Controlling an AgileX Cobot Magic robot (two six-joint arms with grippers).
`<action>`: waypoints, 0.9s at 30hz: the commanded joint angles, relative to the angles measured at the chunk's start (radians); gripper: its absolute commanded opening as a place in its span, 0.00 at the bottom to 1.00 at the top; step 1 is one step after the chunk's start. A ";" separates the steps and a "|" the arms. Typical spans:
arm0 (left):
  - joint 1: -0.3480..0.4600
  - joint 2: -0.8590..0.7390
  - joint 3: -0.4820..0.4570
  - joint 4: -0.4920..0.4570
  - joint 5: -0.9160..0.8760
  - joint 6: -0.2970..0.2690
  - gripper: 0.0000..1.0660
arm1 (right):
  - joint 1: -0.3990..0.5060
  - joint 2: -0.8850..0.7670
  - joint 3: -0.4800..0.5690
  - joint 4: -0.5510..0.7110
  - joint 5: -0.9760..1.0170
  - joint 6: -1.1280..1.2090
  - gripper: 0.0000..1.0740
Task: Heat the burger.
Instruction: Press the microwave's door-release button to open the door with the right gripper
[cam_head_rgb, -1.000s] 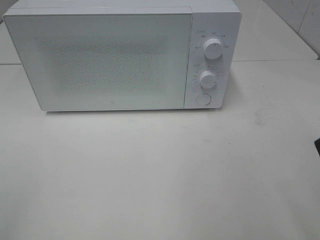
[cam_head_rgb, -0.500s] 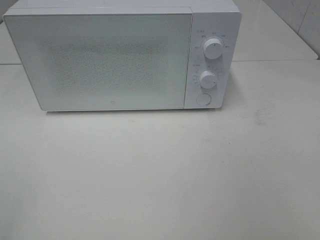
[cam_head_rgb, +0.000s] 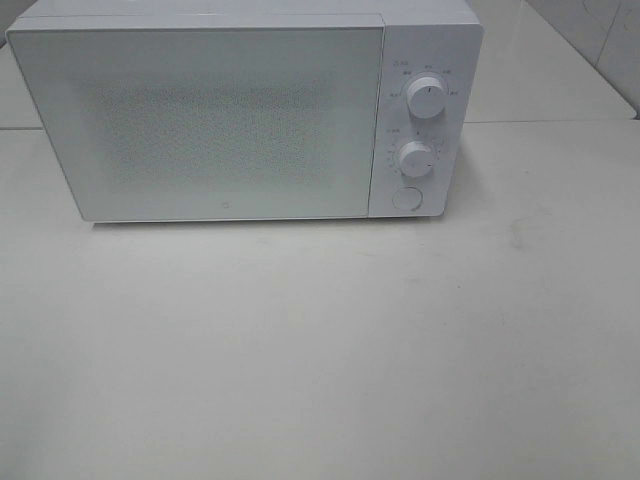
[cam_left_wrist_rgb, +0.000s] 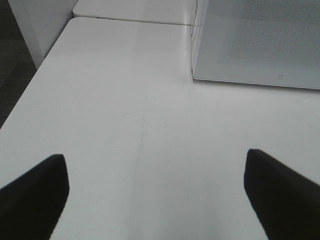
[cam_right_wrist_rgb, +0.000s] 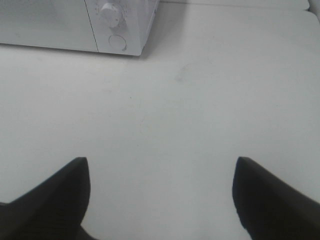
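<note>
I'm looking down on a plain white desk, with a seam line running across it behind the microwave's front and a pale tiled wall at 1 o'clock. The left wrist view catches dark floor past the desk edge.

The white microwave sits at 12 o'clock, its frosted door closed. On the 3 o'clock side of the door there's an upper knob, a lower knob and a round button below them. The burger shows in none of my views and I can't see through the door, so I can't tell where it is.

My left claw stands wide over bare desk near the microwave's corner, gripping nothing. My right claw is also wide and empty, over bare desk
</note>
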 joint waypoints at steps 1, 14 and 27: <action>-0.004 -0.020 0.004 -0.003 -0.002 0.000 0.82 | -0.008 -0.032 0.002 0.000 0.000 -0.009 0.71; -0.004 -0.019 0.004 -0.003 -0.002 0.000 0.82 | -0.008 -0.031 0.002 0.000 -0.002 -0.011 0.71; -0.004 -0.019 0.004 -0.003 -0.002 0.000 0.82 | -0.008 0.137 -0.041 0.007 -0.162 -0.011 0.71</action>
